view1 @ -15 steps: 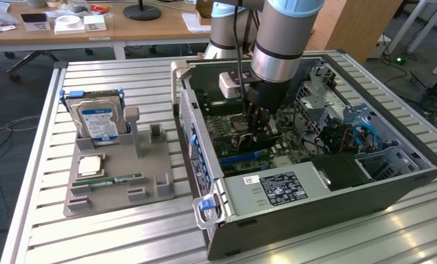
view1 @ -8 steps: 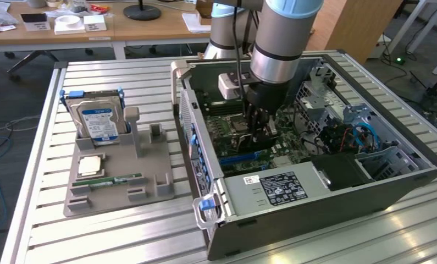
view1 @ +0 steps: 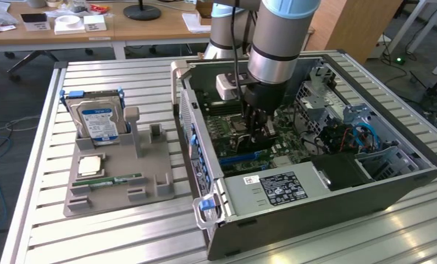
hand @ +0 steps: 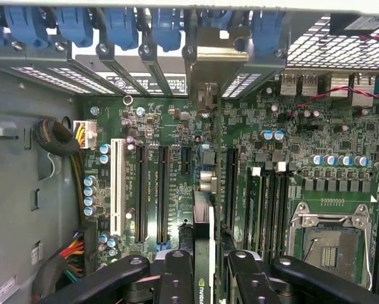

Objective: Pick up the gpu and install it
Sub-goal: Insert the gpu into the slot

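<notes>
My gripper (hand: 205, 269) is shut on the gpu (hand: 203, 215), a thin green card seen edge-on between the two black fingers (hand: 176, 278). The card stands upright over the motherboard (hand: 341, 139), in line with a long black slot. Its metal bracket (hand: 208, 60) reaches the rear slot openings of the case. In the exterior view the gripper (view1: 255, 137) hangs low inside the open computer case (view1: 328, 203), and the fingers hide most of the card.
A white slot (hand: 116, 187) and black slots (hand: 142, 190) lie beside the card, with the CPU socket (hand: 328, 244) on the other side. Blue latches (hand: 123, 25) line the case's rear. On the exterior view's left, a grey fixture (view1: 141, 190) holds a hard drive (view1: 99, 121) and a RAM stick (view1: 115, 180).
</notes>
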`<state>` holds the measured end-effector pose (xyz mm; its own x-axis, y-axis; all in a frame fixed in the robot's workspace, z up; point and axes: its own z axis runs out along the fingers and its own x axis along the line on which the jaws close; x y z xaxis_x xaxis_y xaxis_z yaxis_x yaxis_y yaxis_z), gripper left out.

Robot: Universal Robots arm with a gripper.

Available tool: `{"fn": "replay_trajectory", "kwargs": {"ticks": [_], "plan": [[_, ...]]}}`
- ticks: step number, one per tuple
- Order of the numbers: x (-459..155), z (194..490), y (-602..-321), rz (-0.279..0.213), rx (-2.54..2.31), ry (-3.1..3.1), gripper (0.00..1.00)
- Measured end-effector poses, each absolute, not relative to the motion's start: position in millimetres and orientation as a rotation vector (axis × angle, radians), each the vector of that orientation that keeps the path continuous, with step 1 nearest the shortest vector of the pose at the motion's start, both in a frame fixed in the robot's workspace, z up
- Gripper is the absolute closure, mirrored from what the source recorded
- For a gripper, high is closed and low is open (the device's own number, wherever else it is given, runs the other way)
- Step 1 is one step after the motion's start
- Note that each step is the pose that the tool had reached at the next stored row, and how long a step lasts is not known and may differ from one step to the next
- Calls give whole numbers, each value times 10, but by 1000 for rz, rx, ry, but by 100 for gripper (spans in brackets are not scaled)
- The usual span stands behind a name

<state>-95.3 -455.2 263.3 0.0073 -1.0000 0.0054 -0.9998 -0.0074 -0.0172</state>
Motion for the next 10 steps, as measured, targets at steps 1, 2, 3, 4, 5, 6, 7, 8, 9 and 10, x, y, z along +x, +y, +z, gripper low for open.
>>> {"fn": "replay_trajectory", "kwargs": {"ticks": [1,2,3,4,5,6,7,8,9,10], "plan": [[-957,2632,-4553,-26,-2223,2207,74],[-962,2631,-4552,-26,-2223,2207,74],[-966,2632,-4552,-27,-2223,2207,74],[-969,2631,-4552,-27,-2223,2206,74],[-969,2631,-4552,-27,-2223,2206,74],[-969,2631,-4553,-27,-2223,2206,74],[-969,2631,-4553,-27,-2223,2206,74],[-972,2631,-4553,-27,-2223,2206,74],[-977,2630,-4553,-28,-2222,2206,74],[-982,2629,-4553,-29,-2222,2206,74]]}}
